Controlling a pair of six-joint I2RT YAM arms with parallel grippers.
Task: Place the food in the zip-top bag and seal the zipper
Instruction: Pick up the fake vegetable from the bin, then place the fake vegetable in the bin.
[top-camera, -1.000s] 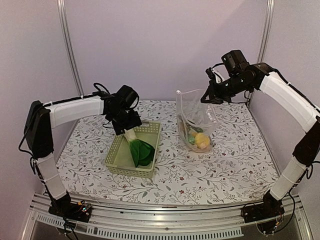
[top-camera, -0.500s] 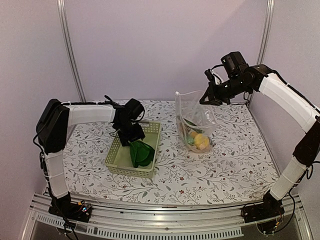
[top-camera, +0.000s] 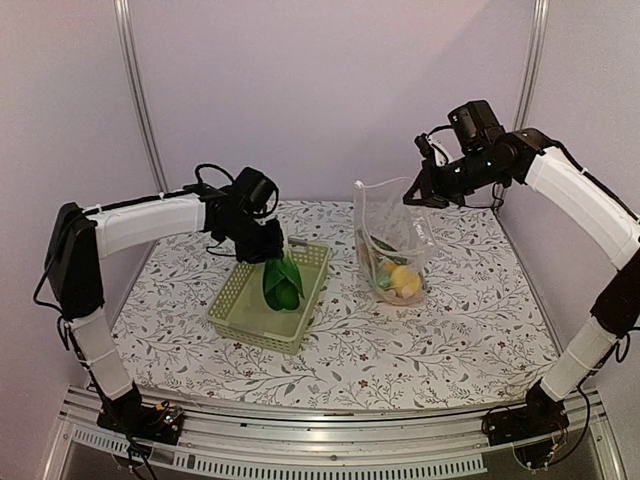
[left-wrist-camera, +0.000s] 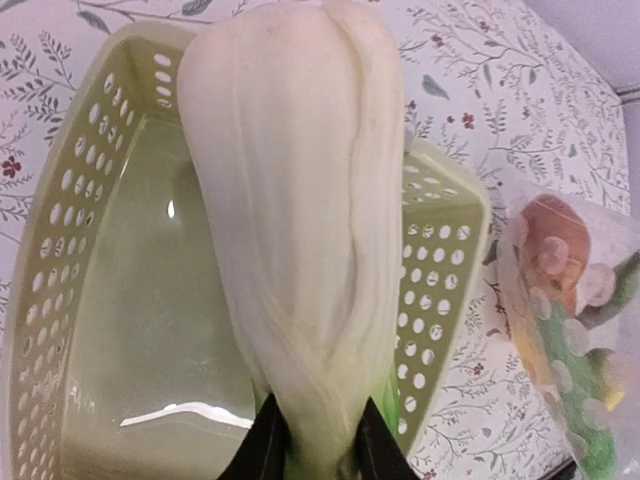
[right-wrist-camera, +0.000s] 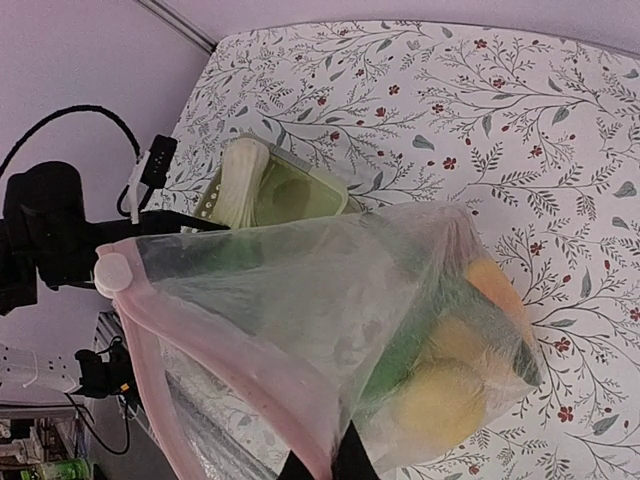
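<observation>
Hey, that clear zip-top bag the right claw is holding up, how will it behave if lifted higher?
Probably floppy: the zip-top bag hangs creased from the right claw, which pinches one edge. Likely bottom-heavy and apt to swing, since the yellow fruit sits bunched at its bottom. Its glossy film may slip.

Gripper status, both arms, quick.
Left gripper: closed on the bok choy.
Right gripper: closed on the zip-top bag.

Pale green perforated basket (top-camera: 240, 305) stands directly beneath the left tool (top-camera: 274, 256), on the floral-patterned worktop (top-camera: 450, 330). Aluminium rail (top-camera: 330, 455) lines the worktop's near edge, well apart from that tool.
</observation>
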